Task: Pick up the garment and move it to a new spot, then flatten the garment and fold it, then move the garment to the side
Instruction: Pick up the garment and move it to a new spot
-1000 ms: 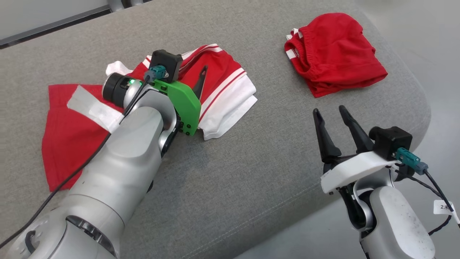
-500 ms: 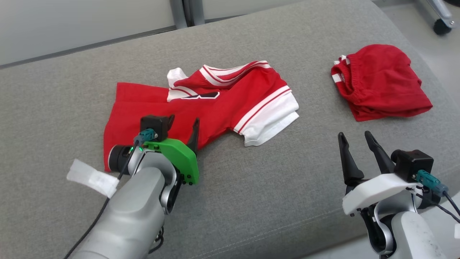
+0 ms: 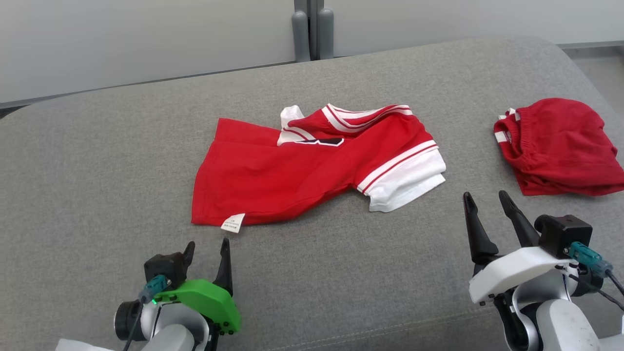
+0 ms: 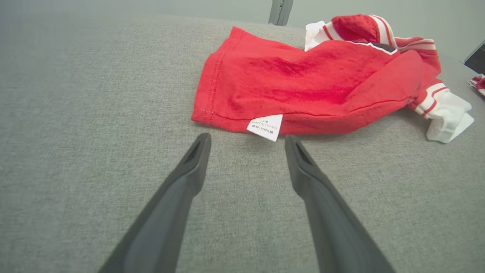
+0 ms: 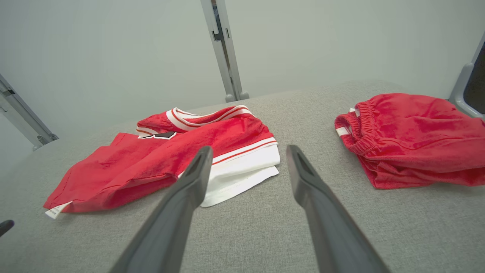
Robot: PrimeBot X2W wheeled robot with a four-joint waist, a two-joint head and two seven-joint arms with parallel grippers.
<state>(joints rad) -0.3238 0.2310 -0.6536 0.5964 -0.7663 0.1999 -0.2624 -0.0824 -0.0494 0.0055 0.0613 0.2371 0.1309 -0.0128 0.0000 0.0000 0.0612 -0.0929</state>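
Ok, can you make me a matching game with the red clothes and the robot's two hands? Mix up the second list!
Things:
1. red shirt
2. red shorts
3. left gripper
4. right gripper

Clues:
A. bunched up at the right end of the grey cushion
B. white cover, open
C. lying in the middle, white tag at its near edge
D. green cover, open

Pairs: 1-C, 2-A, 3-D, 4-B

Lab-like room, grey upholstered bench, plain pale wall, metal post
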